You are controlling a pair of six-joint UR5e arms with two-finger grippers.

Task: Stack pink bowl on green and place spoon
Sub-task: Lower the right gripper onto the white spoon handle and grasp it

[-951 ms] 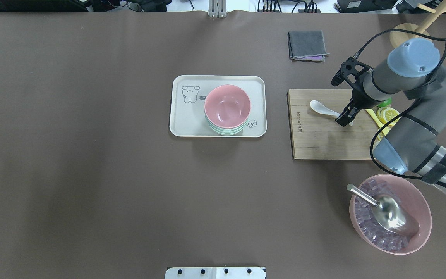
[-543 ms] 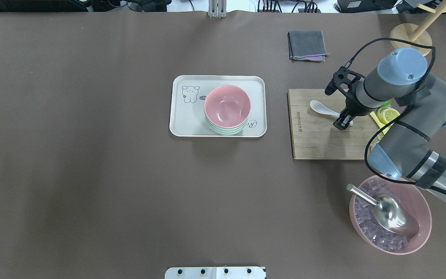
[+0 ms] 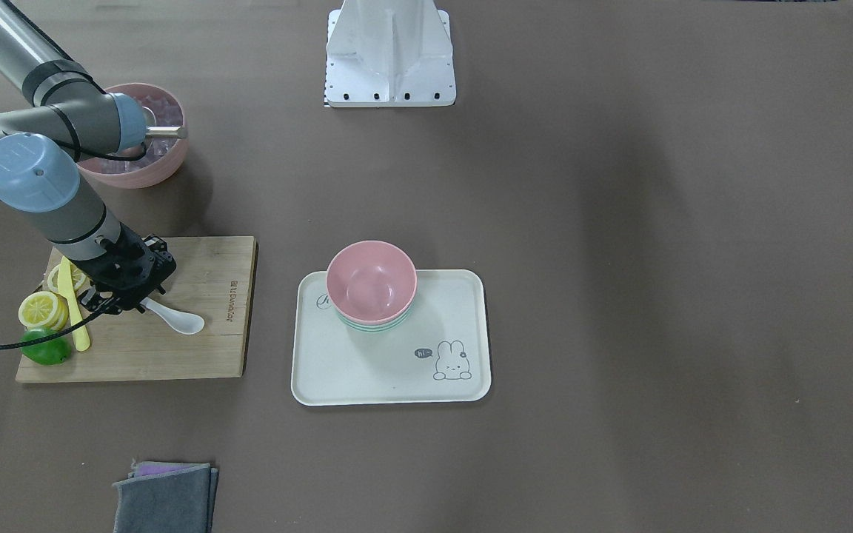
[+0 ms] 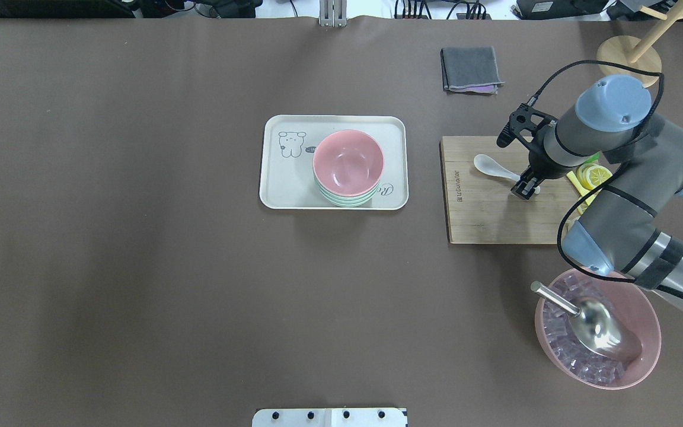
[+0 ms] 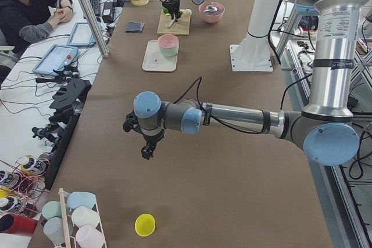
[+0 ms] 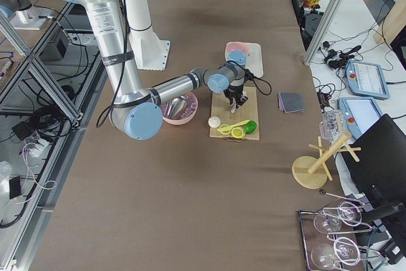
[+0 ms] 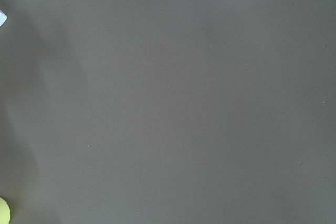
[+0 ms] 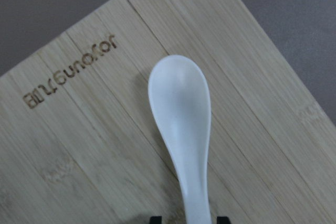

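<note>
Only one white spoon (image 4: 488, 166) lies on the single cutting board (image 4: 484, 222).

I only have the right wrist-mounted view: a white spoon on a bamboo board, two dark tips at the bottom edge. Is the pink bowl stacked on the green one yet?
Observer: Yes. The pink bowl sits nested on the green bowl, on the tray.
Operator: And where am I along the handle?
Observer: The right pincer straddles the handle end of the spoon; the scoop points toward the tray.
Operator: Anything close by on the side I can't see?
Observer: On the cutting board, lemon slices and a yellow knife lie on the far side of the pincer from the scoop.
</note>
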